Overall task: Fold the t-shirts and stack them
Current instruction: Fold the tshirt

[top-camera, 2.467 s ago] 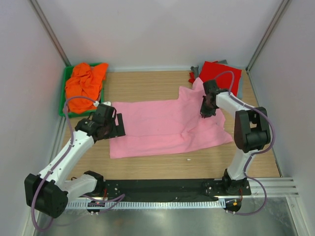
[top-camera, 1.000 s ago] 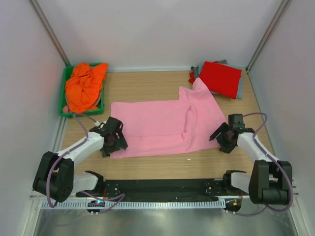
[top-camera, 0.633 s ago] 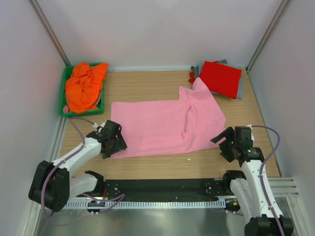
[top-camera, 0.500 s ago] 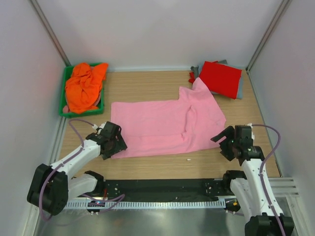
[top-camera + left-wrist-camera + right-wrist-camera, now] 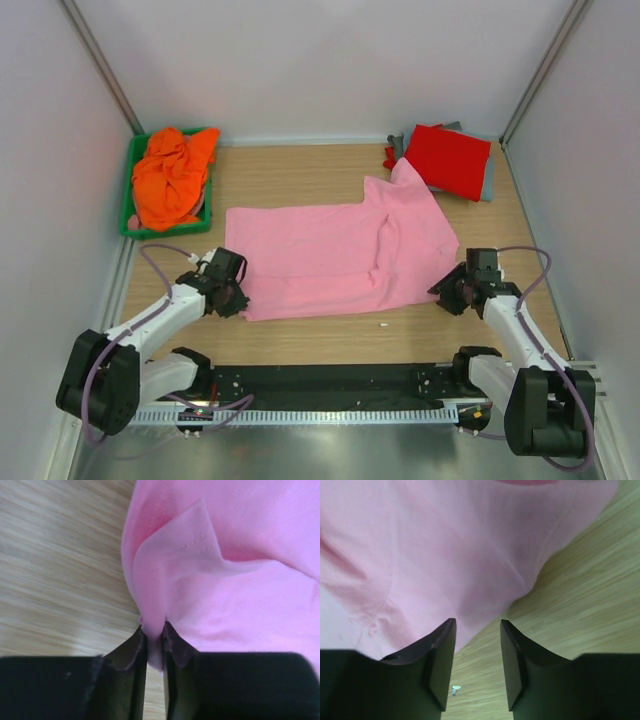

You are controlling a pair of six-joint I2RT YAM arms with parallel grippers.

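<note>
Two fingers of the left gripper (image 5: pixel 154 630) pinch a near corner of the pink t-shirt (image 5: pixel 340 255). The right gripper (image 5: pixel 477 625) stands apart over the opposite corner, likely so both lift together for folding. It lies spread on the table (image 5: pixel 300 175).

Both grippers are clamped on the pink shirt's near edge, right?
Only the left gripper is clamped on the pink shirt. The right gripper is open, jaws apart at the shirt's corner, as the right wrist view shows.
</note>
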